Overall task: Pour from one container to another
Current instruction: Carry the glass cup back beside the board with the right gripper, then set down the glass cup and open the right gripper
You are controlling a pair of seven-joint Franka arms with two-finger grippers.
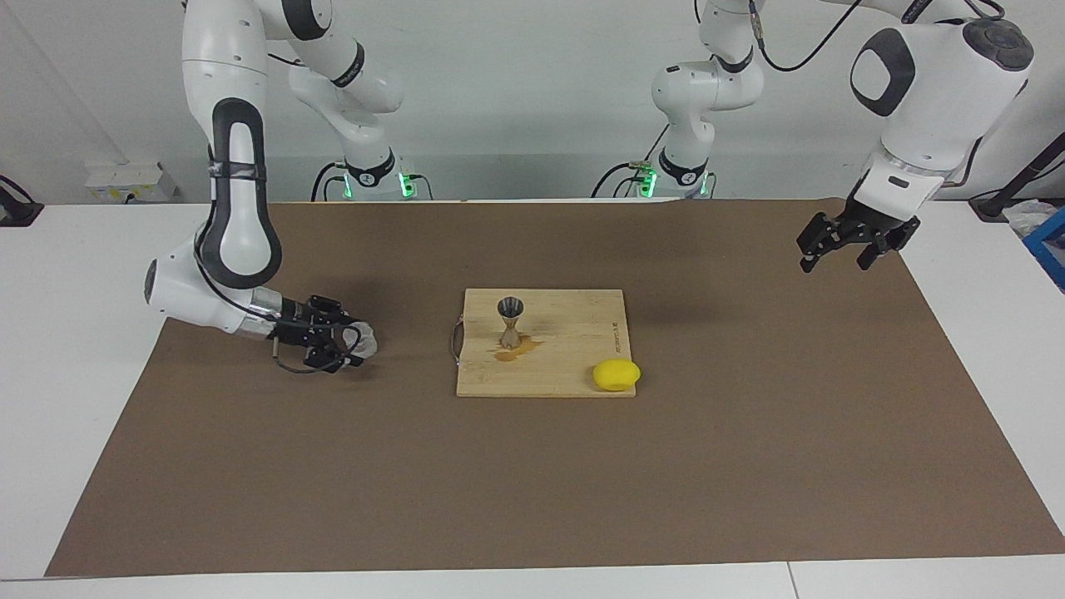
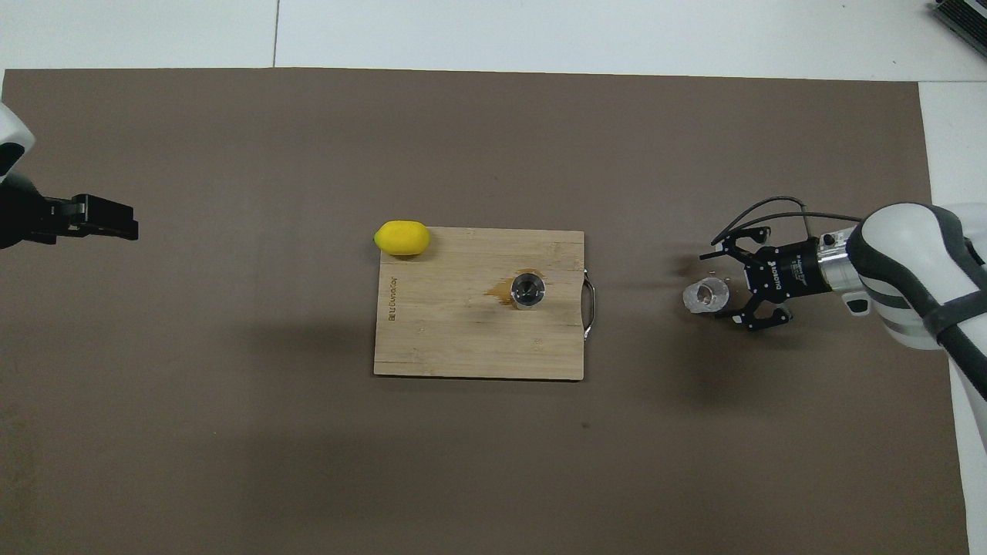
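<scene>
The clear glass tumbler [image 1: 366, 339] [image 2: 705, 295] stands on the brown mat, off the board toward the right arm's end of the table. My right gripper [image 1: 343, 343] [image 2: 726, 287] lies low and tilted down beside it, open, its fingertips spread on either side of the glass without gripping it. The silver jigger [image 1: 510, 323] [image 2: 529, 289] stands upright on the wooden cutting board [image 1: 574, 320] [image 2: 463, 339], with an amber puddle [image 1: 516, 353] at its foot. My left gripper [image 1: 844, 245] [image 2: 108, 220] waits open in the air over the mat's edge at the left arm's end.
A yellow lemon [image 1: 616, 374] [image 2: 402, 237] rests at the board's corner farthest from the robots, toward the left arm's end. The board has a metal handle [image 2: 591, 308] on the side facing the glass. The brown mat [image 1: 749, 433] covers the table.
</scene>
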